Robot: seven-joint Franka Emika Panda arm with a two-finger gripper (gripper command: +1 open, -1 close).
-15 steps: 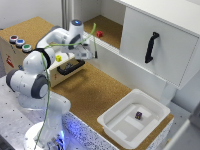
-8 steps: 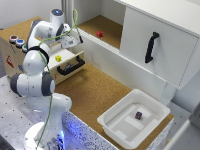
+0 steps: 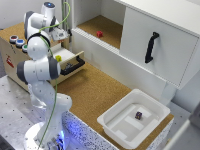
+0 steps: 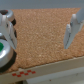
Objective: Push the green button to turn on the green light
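Observation:
Three small round buttons sit on top of a wooden box [image 3: 10, 55] at the exterior view's left: a dark reddish one [image 3: 12, 38], a blue one [image 3: 20, 43] and the green button [image 3: 25, 48], nearest the front. My gripper [image 3: 59, 33] hangs above the box, to the exterior view's right of the buttons, over the cork surface. In the wrist view my gripper [image 4: 40, 32] is open and empty. The green button [image 4: 3, 50] shows at the picture's edge, beside one finger [image 4: 10, 40]. Another silvery-rimmed button [image 4: 6, 16] is near it.
An open drawer with a black handle [image 3: 72, 66] sticks out of the box, with a yellow thing [image 3: 58, 58] in it. A small red object [image 3: 99, 34] lies on the cork shelf. A white tray [image 3: 117, 125] holds a small dark object [image 3: 138, 115]. A cabinet door has a black handle [image 3: 151, 47].
The arm has swung toward the exterior view's left and back, from above the drawer to above the box with the buttons. The gripper stays open.

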